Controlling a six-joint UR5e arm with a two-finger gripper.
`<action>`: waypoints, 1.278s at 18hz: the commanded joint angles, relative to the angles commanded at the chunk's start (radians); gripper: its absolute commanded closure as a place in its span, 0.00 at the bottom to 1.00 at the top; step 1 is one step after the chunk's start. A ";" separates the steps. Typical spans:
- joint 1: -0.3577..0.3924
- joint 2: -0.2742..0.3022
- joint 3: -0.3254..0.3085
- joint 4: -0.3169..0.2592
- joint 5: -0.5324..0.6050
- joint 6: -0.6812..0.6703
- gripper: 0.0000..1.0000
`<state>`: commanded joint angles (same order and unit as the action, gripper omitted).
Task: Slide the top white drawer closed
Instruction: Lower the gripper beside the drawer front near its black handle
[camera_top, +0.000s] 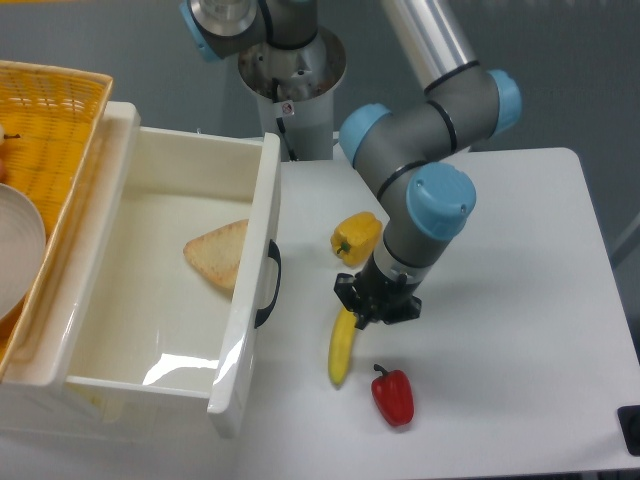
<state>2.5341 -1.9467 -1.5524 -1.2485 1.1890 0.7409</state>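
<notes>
Top white drawer (170, 290) pulled wide open left of the banana (341, 350), bread slice (220, 253) inside, pincer (375, 303) over the banana's upper end, its opening impossible to tell

The arm descends from the 12 o'clock edge of the view, elbow bent, wrist pointing straight down. The gripper (377, 303) sits just right of centre, low over the table; jaw spacing is not discernible.
</notes>
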 joint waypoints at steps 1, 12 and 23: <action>-0.002 0.009 0.000 -0.017 -0.014 0.000 0.96; -0.046 0.026 0.000 -0.039 -0.075 -0.002 0.97; -0.058 0.048 0.000 -0.052 -0.101 -0.003 0.97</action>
<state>2.4759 -1.8991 -1.5524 -1.3008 1.0876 0.7378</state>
